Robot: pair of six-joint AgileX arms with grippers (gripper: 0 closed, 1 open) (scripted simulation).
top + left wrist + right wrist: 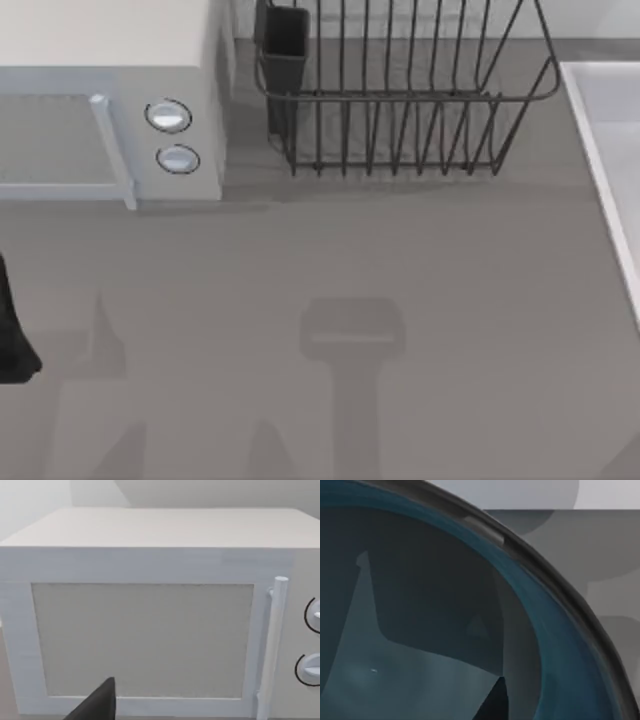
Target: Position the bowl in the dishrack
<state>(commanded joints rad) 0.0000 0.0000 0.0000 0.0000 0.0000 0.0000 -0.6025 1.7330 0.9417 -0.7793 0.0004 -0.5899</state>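
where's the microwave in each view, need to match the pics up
Top view: the microwave sits at the upper left, its two knobs facing the table's middle, left of the dishrack.
Left wrist view: the microwave is seen front-on, door and handle across the picture.
Right wrist view: not in it; the blue bowl is close up.
Shared landmark: the door handle beside the knobs.
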